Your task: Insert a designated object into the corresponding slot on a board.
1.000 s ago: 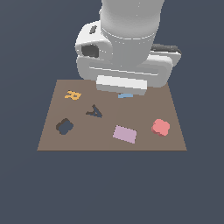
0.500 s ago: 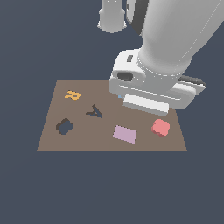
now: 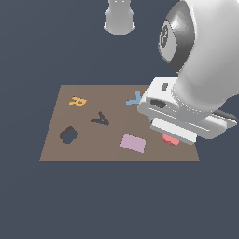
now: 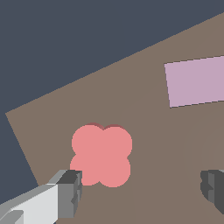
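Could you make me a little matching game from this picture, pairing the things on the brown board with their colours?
Things:
1. flower-shaped block
2. letter R
3. rectangle
4. flower-shaped cutout

Colours:
a. pale pink
b. dark navy
c. coral red
d. orange

Pairs: 1-c, 2-d, 3-a, 4-b

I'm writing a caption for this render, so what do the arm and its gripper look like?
The arm is glossy white and bulky, with rounded segments and a dark grey circular joint cap. Its boxy white hand section carries small dark rectangular marks. The wrist view shows the gripper with a light grey finger ending in a dark grey, ribbed pad; the other fingertip is equally dark. No cables show.
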Controlling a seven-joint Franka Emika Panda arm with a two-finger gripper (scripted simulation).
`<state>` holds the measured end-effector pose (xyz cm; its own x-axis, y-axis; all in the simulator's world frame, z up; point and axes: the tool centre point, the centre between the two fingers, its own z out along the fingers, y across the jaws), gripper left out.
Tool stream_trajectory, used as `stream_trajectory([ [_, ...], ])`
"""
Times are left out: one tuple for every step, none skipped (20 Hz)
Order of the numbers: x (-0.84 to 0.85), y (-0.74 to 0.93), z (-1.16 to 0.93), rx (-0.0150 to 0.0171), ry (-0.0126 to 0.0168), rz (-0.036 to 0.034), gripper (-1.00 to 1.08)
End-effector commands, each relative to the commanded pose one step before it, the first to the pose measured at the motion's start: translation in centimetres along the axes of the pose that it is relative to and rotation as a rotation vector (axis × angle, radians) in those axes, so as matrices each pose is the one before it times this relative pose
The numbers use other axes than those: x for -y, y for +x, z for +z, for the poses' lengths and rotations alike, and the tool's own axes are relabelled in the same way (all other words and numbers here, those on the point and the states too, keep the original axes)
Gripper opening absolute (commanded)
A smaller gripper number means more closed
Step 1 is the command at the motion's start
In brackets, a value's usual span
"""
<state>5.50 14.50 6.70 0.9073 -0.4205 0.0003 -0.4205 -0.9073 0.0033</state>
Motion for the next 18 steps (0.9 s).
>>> stream_trajectory([
  [1.047, 0.281, 0.619, -0.00033, 0.00137, 0.0271, 1.0],
  [0.332, 0.076, 0.197, 0.00015, 0.00034, 0.00776, 1.0],
  [0.295, 0.07, 0.175, 0.00013, 0.0003, 0.0069, 1.0],
  [0.26, 0.063, 0.153, 0.00011, 0.00027, 0.00607, 1.0],
  [0.225, 0.059, 0.132, 0.0001, 0.00023, 0.0053, 1.0],
  [0.193, 0.053, 0.112, 0.00008, 0.0002, 0.00452, 1.0],
  [0.162, 0.048, 0.093, 0.00007, 0.00016, 0.00381, 1.0],
  [0.132, 0.044, 0.075, 0.00005, 0.00013, 0.00312, 1.0],
  [0.105, 0.037, 0.058, 0.00004, 0.0001, 0.00244, 1.0],
  [0.076, 0.033, 0.042, 0.00003, 0.00008, 0.00189, 1.0],
  [0.057, 0.02, 0.029, 0.00001, 0.00005, 0.00119, 1.0],
  [0.025, 0.02, 0.016, 0.00001, 0.00003, 0.00084, 1.0],
  [0.022, -0.006, 0.005, 0.0, 0.0, 0.0, 1.0],
  [-0.066, -0.049, -0.012, 0.00035, -0.00026, -0.00197, 1.0],
  [0.004, 0.0, 0.041, 0.0, 0.0, 0.0, 1.0],
  [0.011, -0.001, 0.122, 0.0, 0.0, 0.0, 1.0],
  [-0.008, 0.021, 0.197, -0.00008, 0.00005, 0.00048, 1.0],
  [0.024, -0.003, 0.285, 0.0, 0.0, 0.0, 1.0],
])
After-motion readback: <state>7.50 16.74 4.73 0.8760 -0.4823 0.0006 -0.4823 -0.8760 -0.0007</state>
